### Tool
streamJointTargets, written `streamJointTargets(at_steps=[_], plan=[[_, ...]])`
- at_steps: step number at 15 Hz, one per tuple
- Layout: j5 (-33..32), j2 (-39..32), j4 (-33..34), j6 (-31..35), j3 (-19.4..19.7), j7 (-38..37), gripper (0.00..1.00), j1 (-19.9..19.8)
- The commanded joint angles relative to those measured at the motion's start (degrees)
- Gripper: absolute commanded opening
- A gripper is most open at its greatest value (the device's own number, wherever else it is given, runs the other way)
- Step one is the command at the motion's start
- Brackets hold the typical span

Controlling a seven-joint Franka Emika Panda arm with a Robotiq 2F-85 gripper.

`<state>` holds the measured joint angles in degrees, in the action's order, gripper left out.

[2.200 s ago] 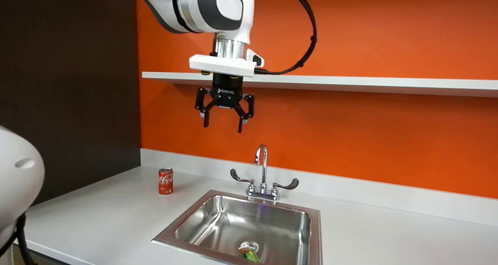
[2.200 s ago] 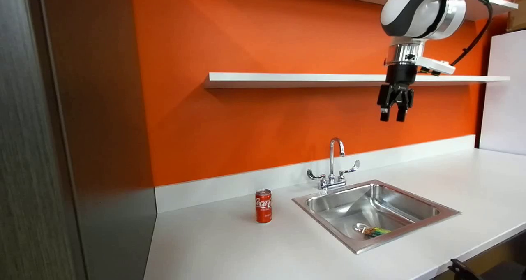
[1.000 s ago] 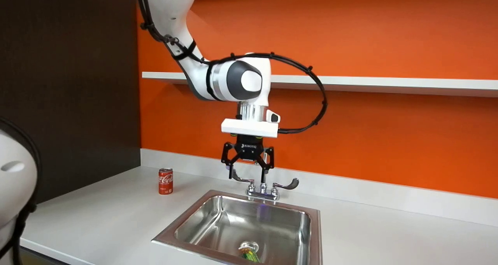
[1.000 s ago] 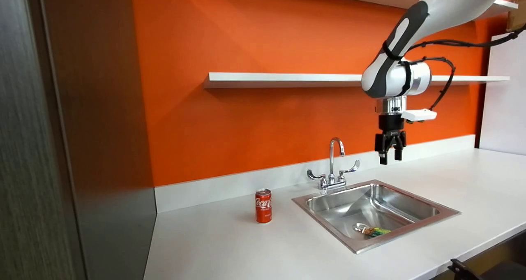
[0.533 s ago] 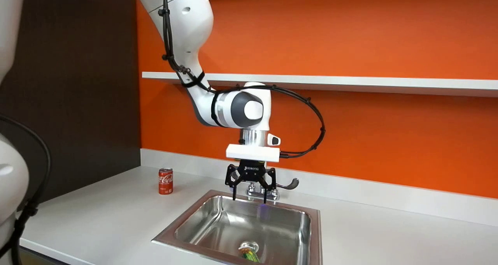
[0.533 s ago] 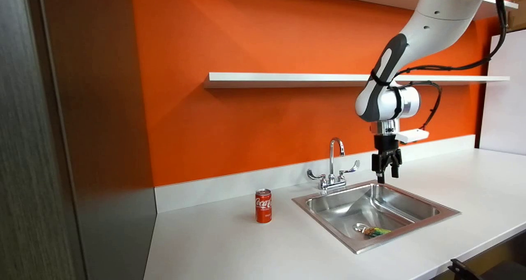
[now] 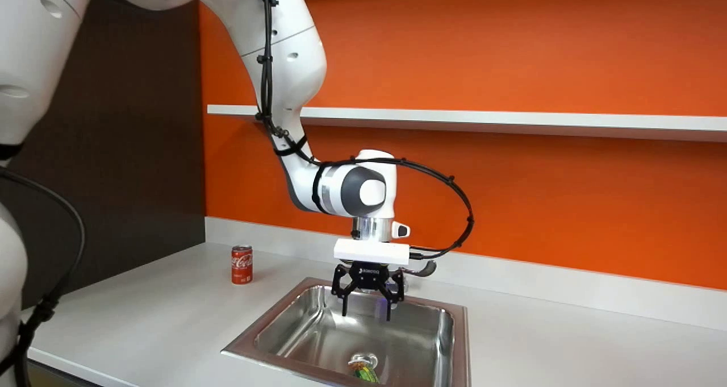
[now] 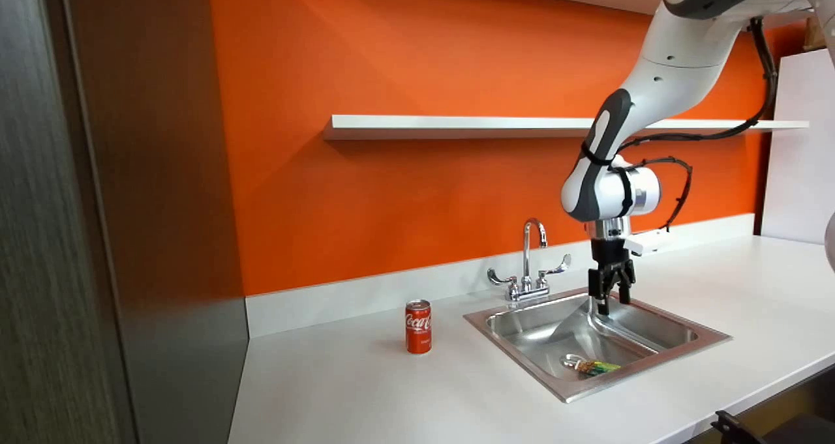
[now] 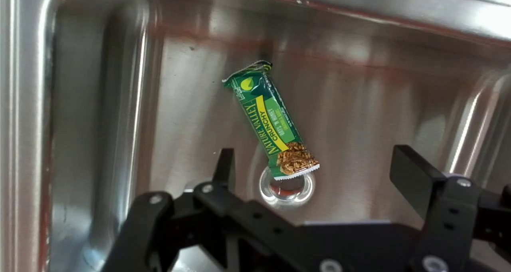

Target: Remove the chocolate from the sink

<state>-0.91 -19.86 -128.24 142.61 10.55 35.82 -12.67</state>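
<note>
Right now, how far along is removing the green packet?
Done: the open black gripper hangs over the rectangular stainless-steel sink. In hand: the grasp, nothing held yet. Left: grip the long green packet partly over the round drain, then lift it out.

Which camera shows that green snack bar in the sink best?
The wrist view, because the green snack bar appears large and whole, its brand name readable. In both exterior views it looks small, its lettering unreadable.

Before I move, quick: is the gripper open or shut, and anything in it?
Gripper: open, jaws apart with nothing held; the green packet lies in the sink.
</note>
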Motion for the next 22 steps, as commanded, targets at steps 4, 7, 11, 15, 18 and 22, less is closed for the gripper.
streamJointTargets(at_steps=[4,7,11,15,18,22], plan=[[-0.07,-6.42,2.51,3.91,-3.79,1.04,1.0,-3.92],[-0.66,-8.93,3.44,5.52,-4.32,0.59,1.0,-4.63],[-1.18,-12.1,4.7,7.52,-4.6,0.28,1.0,-5.61],[-1.5,-14.62,5.12,9.61,-4.89,0.11,1.0,-6.65],[-1.99,-14.36,4.22,9.2,-4.59,-1.16,1.0,-6.31],[-2.18,-14.83,4.24,9.27,-4.64,-1.25,1.0,-6.38]])
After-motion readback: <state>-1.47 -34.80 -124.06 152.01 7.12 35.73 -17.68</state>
